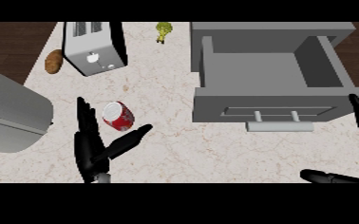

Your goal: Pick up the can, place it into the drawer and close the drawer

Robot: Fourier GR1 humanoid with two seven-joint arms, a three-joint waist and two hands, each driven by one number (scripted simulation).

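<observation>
Can (118, 116): probably light, rigid, slick metal; take around mid-body. Left hand (89, 153) spread wide beside it, holding nothing.

A silver toaster (95, 47) with a black side stands at the far left of the pale marbled counter (182, 142). Just to its left a brown potato (54, 60) lies at the counter's edge. A small green vegetable (163, 31) sits to the toaster's right, well apart from it. A large grey rounded object (21, 114) fills the left edge
</observation>
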